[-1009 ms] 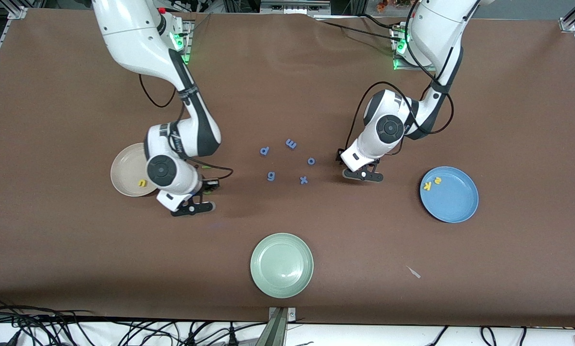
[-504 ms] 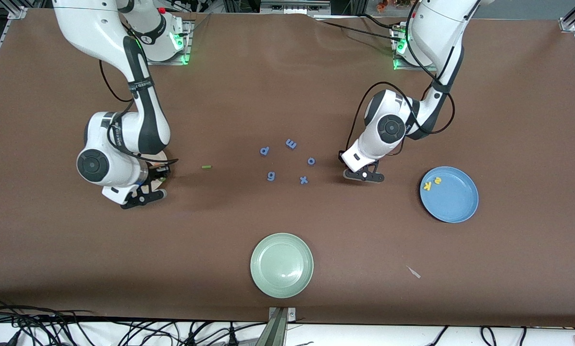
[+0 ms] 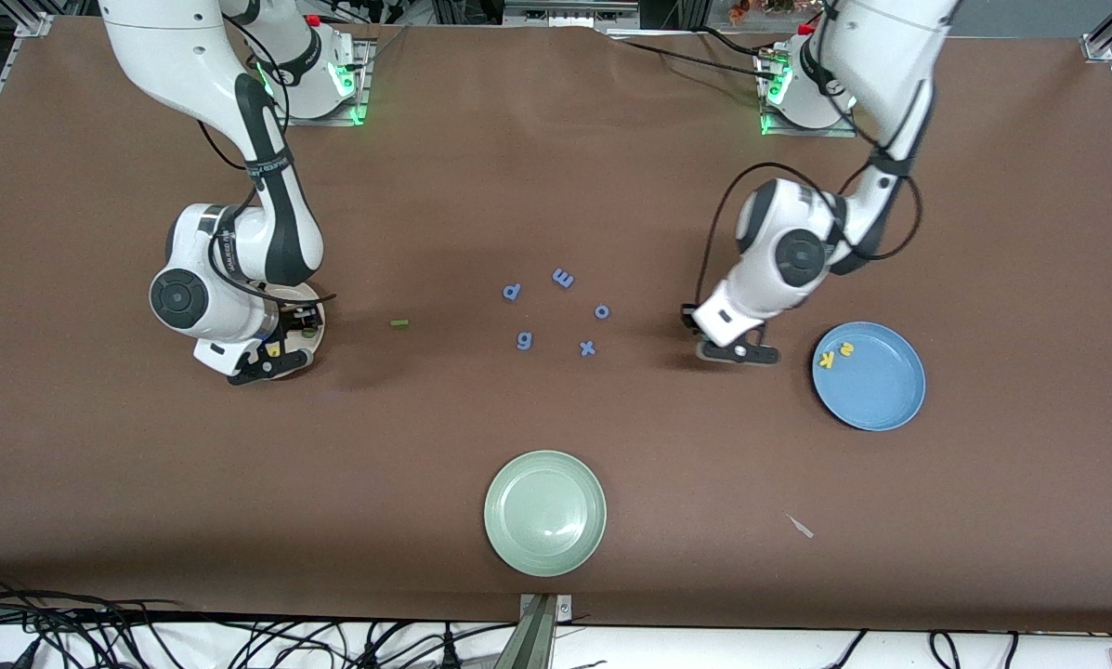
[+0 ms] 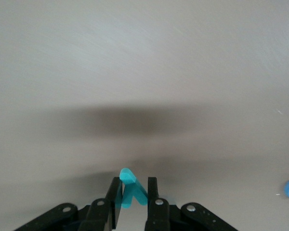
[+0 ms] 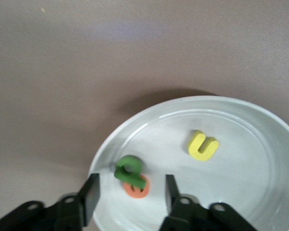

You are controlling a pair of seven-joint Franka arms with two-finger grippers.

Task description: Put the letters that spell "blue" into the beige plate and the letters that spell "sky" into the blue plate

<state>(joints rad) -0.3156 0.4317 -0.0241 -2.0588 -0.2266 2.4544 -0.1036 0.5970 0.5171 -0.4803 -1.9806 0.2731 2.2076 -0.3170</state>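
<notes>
Left hand pinching teal y, right hand wide (over smooth beige plate)

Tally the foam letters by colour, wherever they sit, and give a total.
Blue-violet letters: 5
Yellow letters: 3
Green letters: 2
Orange letter: 1
Teal letter: 1
Total: 12
</notes>
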